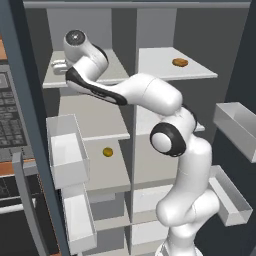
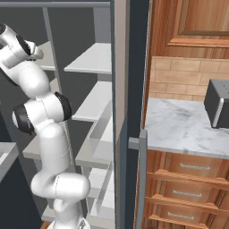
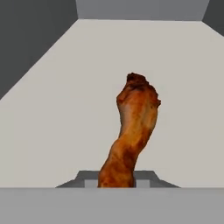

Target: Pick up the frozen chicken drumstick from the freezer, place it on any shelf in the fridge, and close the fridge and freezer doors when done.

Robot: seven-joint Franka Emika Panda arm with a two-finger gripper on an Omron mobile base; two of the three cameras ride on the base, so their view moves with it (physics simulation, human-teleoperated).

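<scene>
The frozen chicken drumstick (image 3: 133,127) lies reddish-brown on a pale shelf in the hand view, thick end away from me. Its thin end sits between the fingertips of my gripper (image 3: 117,183), which is shut on it. In the left base view my gripper (image 1: 56,65) reaches onto the top shelf (image 1: 114,70) of the freezer, the left half of the slate-blue unit. The fridge half beside it has its top shelf (image 1: 160,60) showing. Both doors stand open: the freezer door (image 1: 22,125) at left and the fridge door (image 2: 129,89) at right.
A tan-orange oval food item (image 1: 180,62) rests on the fridge's top shelf. A small yellow ball (image 1: 107,152) sits on a lower freezer shelf. Clear bins (image 1: 67,155) hang on the freezer door and further bins (image 1: 240,125) on the fridge door. A marble counter (image 2: 188,129) carries a toaster (image 2: 218,103).
</scene>
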